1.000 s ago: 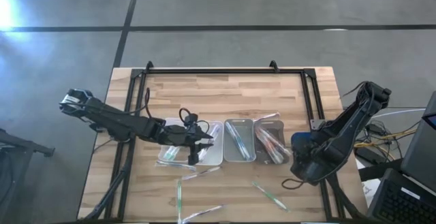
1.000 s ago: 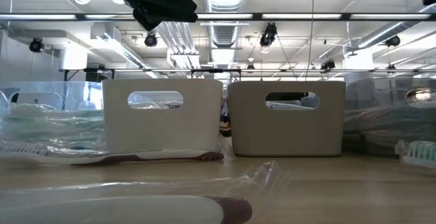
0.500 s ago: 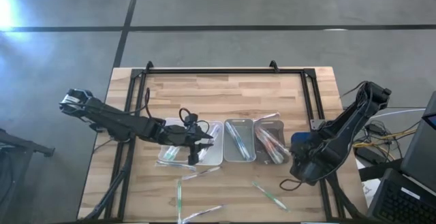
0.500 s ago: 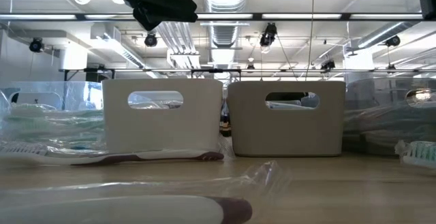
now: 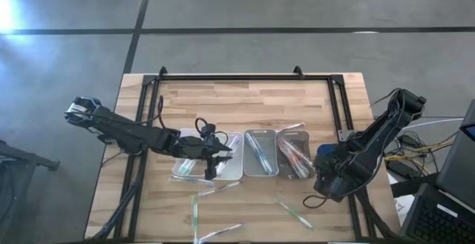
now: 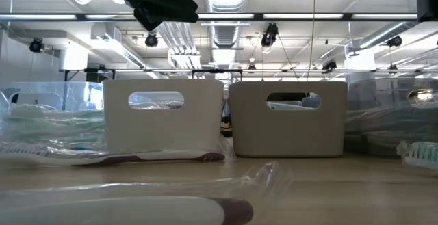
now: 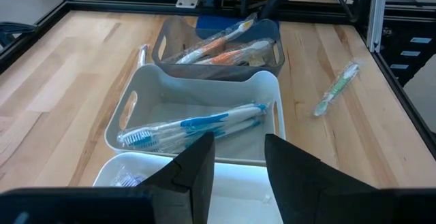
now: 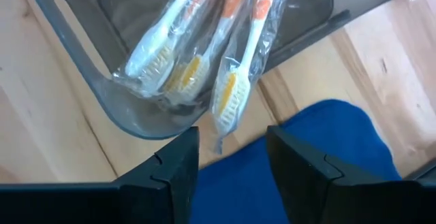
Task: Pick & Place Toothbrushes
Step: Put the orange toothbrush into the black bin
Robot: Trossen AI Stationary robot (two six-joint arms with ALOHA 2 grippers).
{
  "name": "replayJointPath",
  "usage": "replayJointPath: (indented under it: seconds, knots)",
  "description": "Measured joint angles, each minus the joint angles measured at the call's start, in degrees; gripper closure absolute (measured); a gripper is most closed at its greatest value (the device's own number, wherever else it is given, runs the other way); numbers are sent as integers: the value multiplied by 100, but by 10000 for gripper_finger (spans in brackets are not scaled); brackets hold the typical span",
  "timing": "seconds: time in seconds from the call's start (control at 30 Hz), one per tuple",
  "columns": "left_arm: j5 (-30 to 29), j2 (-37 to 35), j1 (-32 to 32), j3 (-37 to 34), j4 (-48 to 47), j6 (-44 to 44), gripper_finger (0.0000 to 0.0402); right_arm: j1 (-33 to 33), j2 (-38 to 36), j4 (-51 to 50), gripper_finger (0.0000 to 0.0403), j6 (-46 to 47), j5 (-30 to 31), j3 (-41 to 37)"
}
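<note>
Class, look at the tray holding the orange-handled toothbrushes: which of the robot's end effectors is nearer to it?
Right. The right end effector hovers just beside the orange-toothbrush tray, at its outer edge. The left end effector is over the leftmost tray, two trays away.

Thin wrapped toothbrushes, clear film, lying flat:
- Orange-handled wrapped toothbrushes (image 8: pixel 204 47): bunched in dark translucent tray, bristle heads at tray end, one head poking over rim.
- Blue-accent wrapped toothbrushes (image 7: pixel 197 125): lying lengthwise in middle white tray.
- Green-accent wrapped toothbrush (image 7: pixel 336 88): loose on wooden table, beside trays, slanted.
- More loose wrapped toothbrushes (image 5: pixel 196 213) scattered on table near front edge, apart from trays; another (image 5: pixel 294 212) slanted at right.
</note>
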Motion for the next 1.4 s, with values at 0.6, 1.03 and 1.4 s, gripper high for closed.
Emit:
replayJointPath:
  seconds: [0.6,1.03,1.4]
  knots:
    - [0,0,0,1,0,7,268,2,-14,5,392,-207,38,0]
    - [0,0,0,-1,-4,9,268,-253,-277,-35,394,-203,-74,543]
    - [0,0,-4,-1,-93,8,268,-638,-249,225,394,-395,-153,695]
